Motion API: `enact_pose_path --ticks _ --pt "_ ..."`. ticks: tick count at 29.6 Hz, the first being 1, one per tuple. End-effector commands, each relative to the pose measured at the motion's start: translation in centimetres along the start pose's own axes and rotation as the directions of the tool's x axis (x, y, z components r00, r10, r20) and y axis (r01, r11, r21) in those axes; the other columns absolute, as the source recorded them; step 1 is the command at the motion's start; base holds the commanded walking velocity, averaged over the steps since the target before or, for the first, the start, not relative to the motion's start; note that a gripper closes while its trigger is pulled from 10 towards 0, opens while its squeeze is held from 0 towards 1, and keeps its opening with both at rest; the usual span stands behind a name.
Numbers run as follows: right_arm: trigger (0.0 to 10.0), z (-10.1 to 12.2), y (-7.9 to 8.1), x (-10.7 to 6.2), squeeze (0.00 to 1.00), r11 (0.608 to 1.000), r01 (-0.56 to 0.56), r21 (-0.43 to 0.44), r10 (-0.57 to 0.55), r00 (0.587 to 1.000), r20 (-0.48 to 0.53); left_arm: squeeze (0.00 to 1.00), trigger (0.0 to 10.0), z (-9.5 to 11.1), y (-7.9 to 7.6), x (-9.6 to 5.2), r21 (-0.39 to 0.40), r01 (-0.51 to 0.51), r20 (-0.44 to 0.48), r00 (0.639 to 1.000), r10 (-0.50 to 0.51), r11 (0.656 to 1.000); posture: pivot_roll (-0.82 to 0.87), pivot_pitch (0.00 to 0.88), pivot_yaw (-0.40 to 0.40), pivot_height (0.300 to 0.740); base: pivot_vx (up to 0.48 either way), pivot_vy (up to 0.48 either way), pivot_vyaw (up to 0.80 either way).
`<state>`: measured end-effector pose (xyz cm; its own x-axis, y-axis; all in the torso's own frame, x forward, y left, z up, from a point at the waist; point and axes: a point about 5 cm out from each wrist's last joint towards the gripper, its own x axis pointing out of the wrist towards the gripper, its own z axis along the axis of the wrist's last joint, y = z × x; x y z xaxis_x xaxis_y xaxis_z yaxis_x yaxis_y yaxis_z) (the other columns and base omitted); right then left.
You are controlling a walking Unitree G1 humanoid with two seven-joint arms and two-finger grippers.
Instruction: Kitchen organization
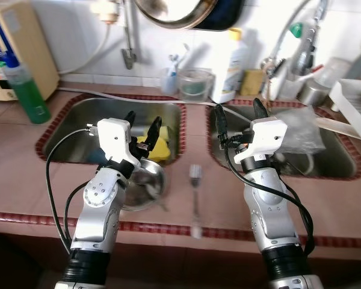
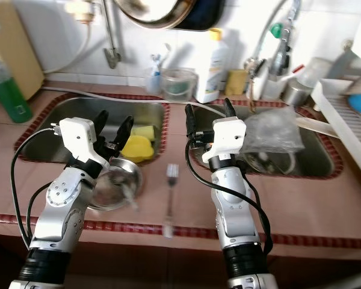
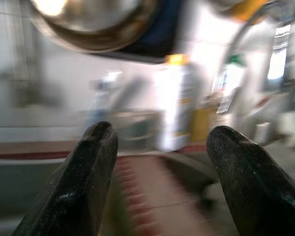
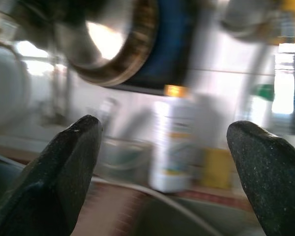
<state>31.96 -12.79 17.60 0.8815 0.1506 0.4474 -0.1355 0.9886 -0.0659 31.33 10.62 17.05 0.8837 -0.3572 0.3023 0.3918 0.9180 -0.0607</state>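
A tiled table [image 1: 186,208] of matte pinkish-brown squares, edged with a band of small dark red tiles, carries two rectangular stainless steel sinks side by side. The left sink [image 1: 78,135] holds two yellow dishes [image 1: 157,144]. The right sink [image 1: 340,159] holds a crumpled clear plastic bag [image 1: 301,129] and some other things that are hard to make out.

Behind them rises a glossy white tiled wall. One round metal pan [image 1: 177,12] with a shiny bottom hangs there, next to a dark blue item. Along the back ledge stand one tall white plastic bottle [image 1: 237,60] with a yellow cap, one clear round container [image 1: 195,84], and one yellow sponge-like block [image 1: 251,82]. A green translucent bottle [image 1: 27,93] stands at the far left.

Two silver jointed arms with black cables reach forward. The left hand [image 1: 142,125] hovers over the near right corner of the left sink, its two black fingers spread apart and holding nothing. The right hand [image 1: 239,114] hovers over the left edge of the right sink, its two fingers spread wide and empty.

One round shiny steel bowl [image 1: 145,183] sits on the table at the left sink's near rim. One metal fork [image 1: 195,195] lies flat on the table between the two arms, tines pointing toward the wall.
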Motion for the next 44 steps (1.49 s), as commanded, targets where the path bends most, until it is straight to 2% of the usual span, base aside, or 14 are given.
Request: enact_pose_path --ticks 1,14,19,28,29,31,37,41,44 --pt "10.0 0.4 0.3 0.3 0.0 1.0 0.003 0.017 -0.003 1.0 0.018 0.0 10.0 0.2 0.3 -0.2 0.022 0.006 0.001 1.0 -0.006 1.0 -0.08 0.0 0.003 0.74 0.0 0.0 0.0" --pt "10.0 -0.2 0.8 -1.0 0.0 0.999 -0.029 0.016 0.029 0.999 -0.022 0.0 10.0 0.1 0.1 -1.8 0.118 0.032 -0.029 0.999 -0.029 0.992 -0.07 0.0 -0.001 0.74 0.0 0.0 0.0" --pt "10.0 -0.9 1.0 -2.3 0.0 0.997 -0.057 0.055 0.061 0.995 -0.081 0.0 10.0 -0.7 0.1 -3.6 0.143 0.042 -0.073 0.997 -0.032 0.989 -0.06 0.001 -0.005 0.74 0.0 0.0 0.0" --pt "10.0 -1.5 1.0 -4.1 0.0 0.994 -0.101 0.033 0.104 0.986 -0.13 0.0 10.0 -1.4 -0.1 -5.8 0.139 0.055 -0.122 0.992 -0.038 0.989 -0.06 0.024 -0.011 0.74 0.0 0.0 0.0" --pt "10.0 -1.7 0.9 -4.6 0.0 0.993 -0.115 0.028 0.118 0.983 -0.142 0.0 10.0 -1.5 -0.2 -6.5 0.143 0.068 -0.135 0.99 -0.049 0.987 -0.06 0.024 -0.011 0.74 0.0 0.0 0.0" --pt "10.0 -1.8 0.8 -5.0 0.0 0.992 -0.124 0.024 0.127 0.98 -0.153 0.0 10.0 -1.6 -0.3 -7.1 0.137 0.073 -0.142 0.988 -0.053 0.988 -0.05 0.027 -0.013 0.74 0.0 0.0 0.0" --pt "10.0 -2.1 0.5 -6.0 0.0 0.989 -0.147 0.017 0.148 0.972 -0.185 0.0 10.0 -1.4 -0.4 -8.6 0.132 0.095 -0.161 0.984 -0.073 0.987 -0.03 0.031 -0.021 0.74 0.0 0.0 0.0" --pt "10.0 -2.2 0.6 -6.1 0.0 0.986 -0.165 0.015 0.164 0.968 -0.19 0.0 10.0 -1.6 -0.6 -9.5 0.169 0.133 -0.186 0.977 -0.1 0.977 -0.02 0.029 -0.026 0.74 0.0 0.0 0.0" --pt "10.0 -2.2 0.7 -5.9 0.0 0.984 -0.177 0.015 0.177 0.966 -0.189 0.0 10.0 -1.8 -0.9 -10.1 0.159 0.141 -0.204 0.973 -0.107 0.977 -0.01 0.028 -0.03 0.74 0.0 0.0 0.0"
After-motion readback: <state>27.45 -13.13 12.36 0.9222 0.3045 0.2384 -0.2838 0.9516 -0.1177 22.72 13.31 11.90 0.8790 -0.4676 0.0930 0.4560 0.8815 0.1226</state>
